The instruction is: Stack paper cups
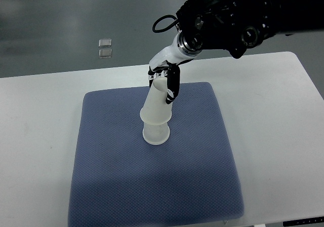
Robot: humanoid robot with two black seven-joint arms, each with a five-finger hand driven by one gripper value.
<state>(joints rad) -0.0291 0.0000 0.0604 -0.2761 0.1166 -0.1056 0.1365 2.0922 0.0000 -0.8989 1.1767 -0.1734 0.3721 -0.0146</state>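
Two white paper cups sit upside down on the blue mat (116, 181). The lower cup (156, 134) rests on the mat near its middle. The upper cup (157, 105) is tilted and sits over the lower one, its closed base pointing up toward the far side. My right hand (165, 80) comes down from the black arm at the top right and is shut on the upper cup, with dark fingers (173, 87) wrapped along its right side. The left arm does not show.
The mat lies on a white table (35, 136) whose far edge runs behind the hand. Beyond it, two small clear blocks (105, 47) lie on the grey floor. The black arm (238, 14) fills the upper right.
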